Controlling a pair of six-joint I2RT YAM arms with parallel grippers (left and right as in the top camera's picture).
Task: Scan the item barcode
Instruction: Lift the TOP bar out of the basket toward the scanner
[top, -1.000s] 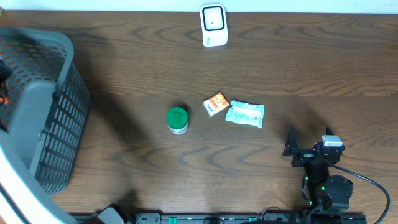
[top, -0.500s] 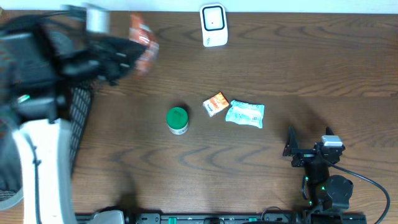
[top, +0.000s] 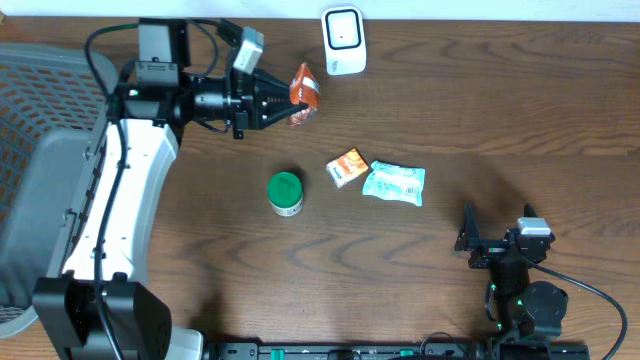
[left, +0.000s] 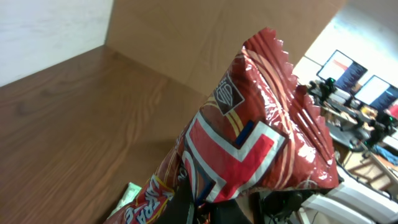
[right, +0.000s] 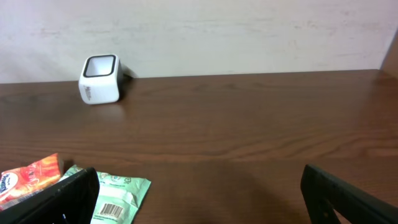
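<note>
Packet (top: 303, 93) of some red snack, shiny and crinkled, was held up off the wooden surface (top: 500, 110), just left of the white scanner (top: 343, 40) and slightly nearer the arms' base than it. The left hand (top: 283, 103) was clamped shut on one end of the wrapper, its arm reaching in level from the left. The free end, with its saw-toothed seal, pointed away from the fingers and upward. Seen from that wrist, the wrapper showed white and blue bands across the red, and a small dark emblem near the seal. I could not tell which face was turned toward the scanner.

The scanner itself stood at the far edge of the surface, a small white block with a dark window.

Well in front of the scanner lay three loose things. A small orange packet (top: 347, 166) lay almost straight below it. A pale green pouch (top: 394, 183) lay just to the right of that, nearly touching, with a barcode on its upper side. A green-lidded jar (top: 286, 193) stood apart to the left.

Far from the scanner, toward the near right corner, the right hand (top: 497, 225) sat low with its fingers spread wide and nothing between them. A grey basket (top: 60, 200) filled the far left side.
</note>
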